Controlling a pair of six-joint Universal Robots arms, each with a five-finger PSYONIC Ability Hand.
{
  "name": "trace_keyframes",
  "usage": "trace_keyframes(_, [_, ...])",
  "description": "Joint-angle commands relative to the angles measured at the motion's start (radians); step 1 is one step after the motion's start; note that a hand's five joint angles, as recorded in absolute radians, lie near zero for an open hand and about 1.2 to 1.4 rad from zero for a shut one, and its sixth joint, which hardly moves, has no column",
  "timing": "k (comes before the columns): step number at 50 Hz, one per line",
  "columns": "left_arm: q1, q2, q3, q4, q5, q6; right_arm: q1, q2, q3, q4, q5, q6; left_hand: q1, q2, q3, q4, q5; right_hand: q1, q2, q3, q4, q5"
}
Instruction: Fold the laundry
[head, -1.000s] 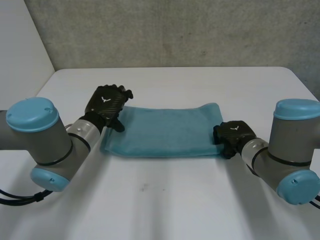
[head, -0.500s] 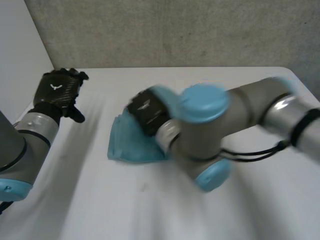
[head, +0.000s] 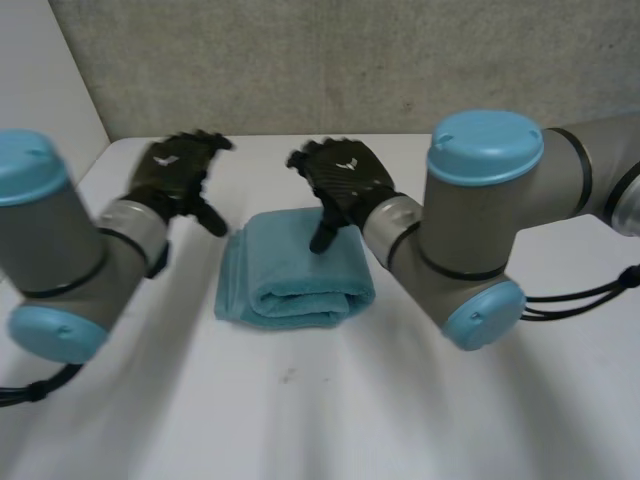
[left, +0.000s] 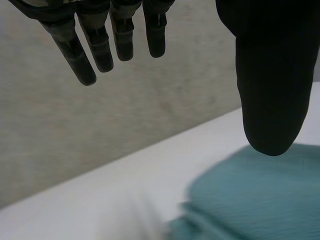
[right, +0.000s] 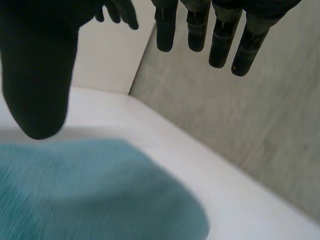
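Fingers of the left hand (head: 172, 172) are held straight and apart, nothing gripped; those of the right hand (head: 345, 178) likewise, thumb pointed down over the teal towel (head: 290, 290). The towel is seen folded over on the white table (head: 300, 400) between the arms; at most a final fold is judged left

The left arm (head: 75, 265) and right arm (head: 480, 235) are showing fat grey cylindrical joints w/ rounded light-blue caps (head: 487, 146), a thin dark seam ringing each joint. Silver-grey wrist cuffs (head: 392, 228) are leading into black hands. The left hand (head: 175, 170) and right hand (head: 345, 175) are each wearing a carbon-weave back plate w/ a small white V-like mark. In the wrist views, fingers (left: 97, 45) are looking slim, segmented and glossy; thumbs (left: 272, 75) are looking broad, matte and round-tipped.
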Motion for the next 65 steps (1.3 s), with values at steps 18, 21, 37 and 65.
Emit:
trace_keyframes(18, [-0.040, -0.302, 0.141, -0.193, -0.051, -0.024, -0.105, 0.290, -0.253, 0.270, -0.059, 0.076, 0.041, 0.051, 0.048, 0.049, 0.068, -0.042, -0.058, -0.053, -0.070, -0.061])
trace_keyframes(21, [-0.037, -0.302, 0.137, -0.201, -0.054, 0.043, -0.104, 0.326, -0.296, 0.305, -0.070, 0.076, 0.035, 0.045, 0.042, 0.043, 0.062, -0.042, -0.058, -0.053, -0.070, -0.061])
trace_keyframes(37, [-0.094, -0.055, 0.146, -0.204, -0.054, 0.086, -0.107, 0.104, -0.336, 0.362, -0.039, 0.071, 0.012, 0.022, 0.019, 0.020, 0.039, -0.042, -0.058, -0.053, -0.070, -0.061])
trace_keyframes(65, [0.036, 0.281, 0.072, -0.181, -0.063, -0.038, -0.357, -0.505, 0.319, 0.076, 0.142, -0.101, -0.038, -0.028, -0.031, -0.030, -0.011, -0.042, -0.058, -0.053, -0.070, -0.061])
